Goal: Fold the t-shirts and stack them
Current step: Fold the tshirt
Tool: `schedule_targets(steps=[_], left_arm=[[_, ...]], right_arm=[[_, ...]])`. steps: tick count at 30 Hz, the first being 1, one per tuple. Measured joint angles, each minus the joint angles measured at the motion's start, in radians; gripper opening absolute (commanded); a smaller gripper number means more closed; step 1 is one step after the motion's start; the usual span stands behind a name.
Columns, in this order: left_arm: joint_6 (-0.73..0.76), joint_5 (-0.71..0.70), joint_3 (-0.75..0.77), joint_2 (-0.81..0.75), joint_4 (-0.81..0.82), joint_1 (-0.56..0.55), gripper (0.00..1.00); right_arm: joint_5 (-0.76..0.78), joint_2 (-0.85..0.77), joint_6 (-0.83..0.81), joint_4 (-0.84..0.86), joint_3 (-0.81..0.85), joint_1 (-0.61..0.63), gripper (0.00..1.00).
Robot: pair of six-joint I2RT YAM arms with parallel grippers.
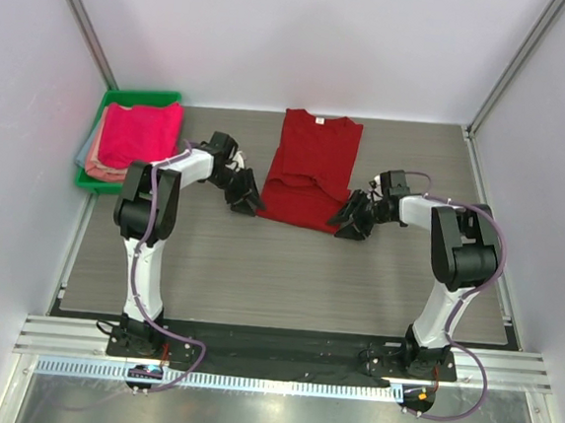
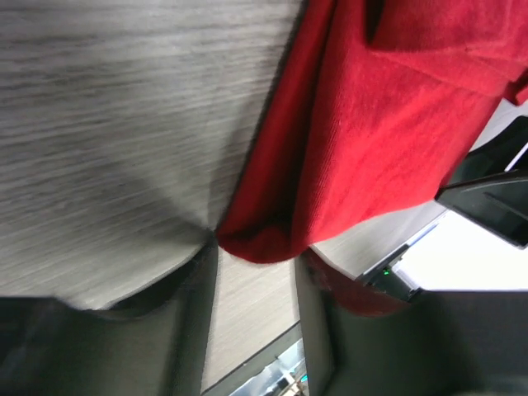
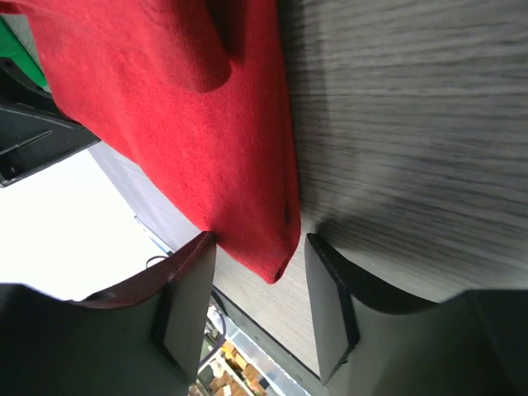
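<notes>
A deep red t-shirt [image 1: 311,165] lies flat at the back middle of the table, its sleeves folded in and a small white label [image 1: 319,120] at the collar. My left gripper [image 1: 247,200] is low at the shirt's near left corner. In the left wrist view that gripper [image 2: 256,257] is open, and the red corner [image 2: 264,239] sits at its fingertips. My right gripper [image 1: 349,222] is at the near right corner. In the right wrist view it [image 3: 260,243] is open too, with the red corner [image 3: 268,247] hanging between its fingers without touching them.
A green tray [image 1: 144,94] stands at the back left and holds a stack of folded t-shirts [image 1: 139,132], bright pink on top with salmon and grey edges below. White walls close in the wood-grain table [image 1: 286,281] on three sides.
</notes>
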Motion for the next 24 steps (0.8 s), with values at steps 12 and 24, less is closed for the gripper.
schedule_targets(steps=[12,24], left_arm=[[-0.015,0.006,-0.018,0.014,0.031,0.004,0.0],[-0.055,0.024,-0.152,-0.234,0.064,0.01,0.0]], right_arm=[[0.029,0.015,0.004,-0.005,0.009,0.011,0.03],[0.002,-0.06,-0.049,-0.086,0.076,-0.006,0.01]])
